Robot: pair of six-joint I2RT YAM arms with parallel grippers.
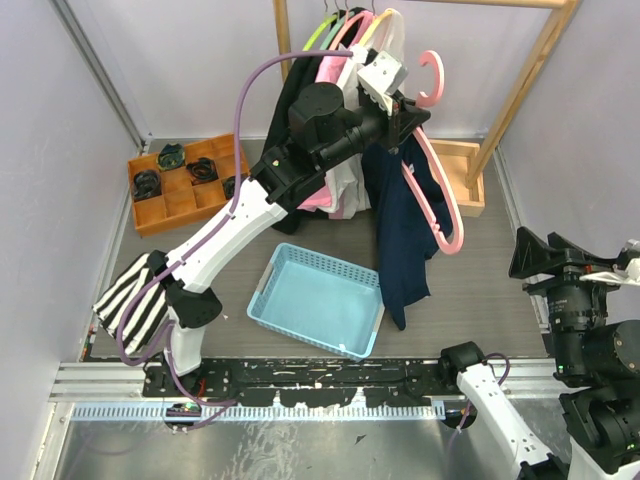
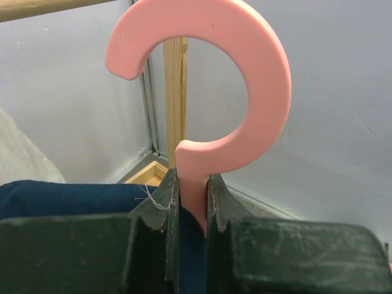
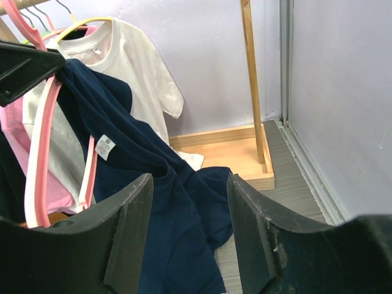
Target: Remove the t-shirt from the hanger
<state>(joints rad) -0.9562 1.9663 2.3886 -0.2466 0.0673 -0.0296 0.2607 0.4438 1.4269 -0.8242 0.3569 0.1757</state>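
No legible writing appears in any of the three views. A small white tag (image 3: 105, 147) on the navy t-shirt (image 3: 171, 208), seen from the right wrist camera, carries faint dark print. The characters are too small and blurred to read.

Pale lilac walls (image 1: 180, 70) enclose a grey floor (image 1: 490, 270) and wooden rack (image 1: 524, 90).

Holds the pink hanger (image 1: 446, 218) by its neck in the left fingers (image 1: 409, 114), with the navy t-shirt (image 1: 400, 235) draped off it down to the blue basket's (image 1: 330, 260) right rim.
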